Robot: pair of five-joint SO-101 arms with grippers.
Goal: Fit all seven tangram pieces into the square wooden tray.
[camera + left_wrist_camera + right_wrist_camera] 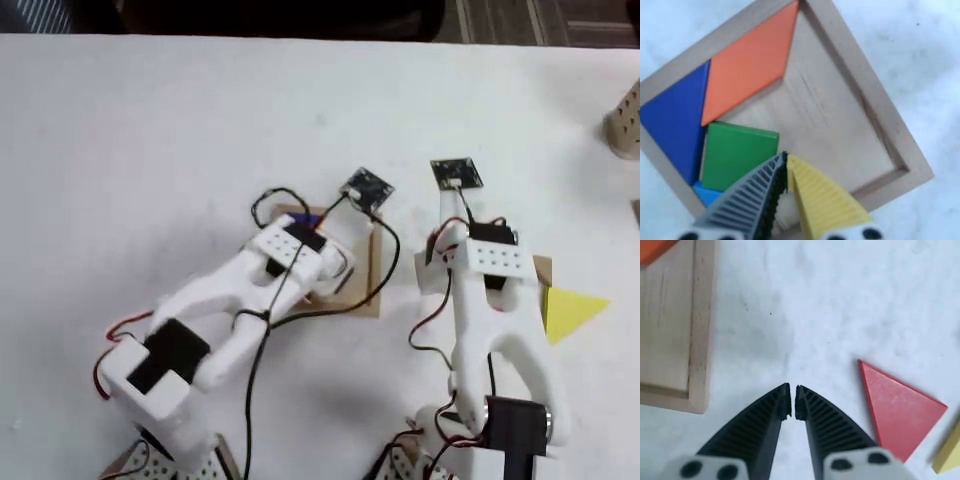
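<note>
Nearest, at the left gripper: pressed together, pinching nothing, poised over bare wood inside the tray, tip just beside the green square. Touching that square, a light blue piece in a corner. Alongside both, a blue triangle against the rim. Beyond, an orange parallelogram reaching into another corner. At the right gripper: all but shut, holding nothing, above the white table, between the tray's corner and a red triangle. Farther out, on the right arm's right side, a yellow triangle flat on the table.
</note>
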